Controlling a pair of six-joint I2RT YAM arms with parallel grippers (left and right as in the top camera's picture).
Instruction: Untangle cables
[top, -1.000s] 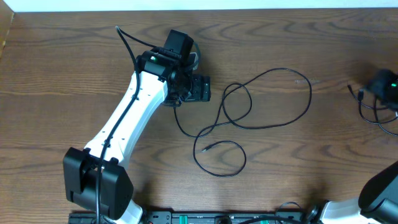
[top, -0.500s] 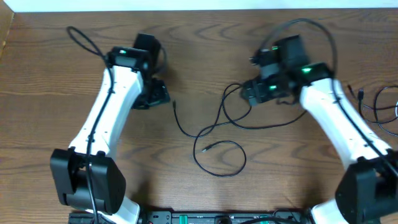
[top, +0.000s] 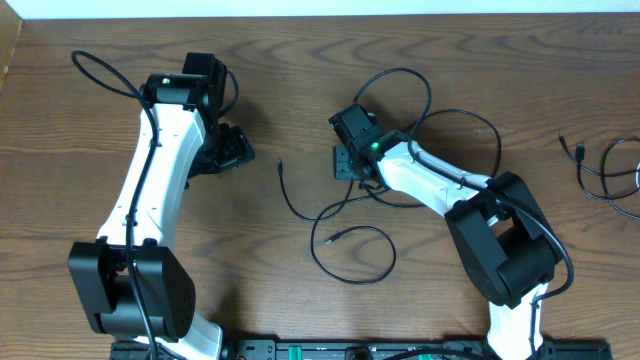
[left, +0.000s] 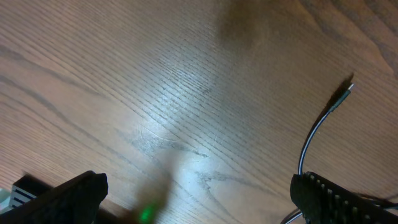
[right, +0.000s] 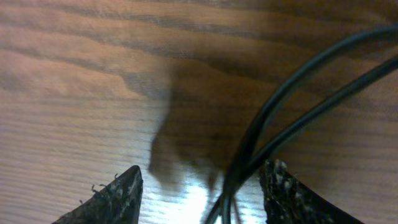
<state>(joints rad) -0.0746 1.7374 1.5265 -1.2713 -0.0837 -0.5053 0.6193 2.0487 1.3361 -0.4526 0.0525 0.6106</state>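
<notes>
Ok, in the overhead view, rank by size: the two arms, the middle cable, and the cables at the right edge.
1. Left arm and right arm: too alike to rank.
2. Middle cable, by its spread.
3. Right-edge cables, partly cut off by the frame.

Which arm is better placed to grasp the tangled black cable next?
Right. The right pincer, open, straddles two strands of the cable; the left pincer is over bare table, only a plug end nearby.
</notes>
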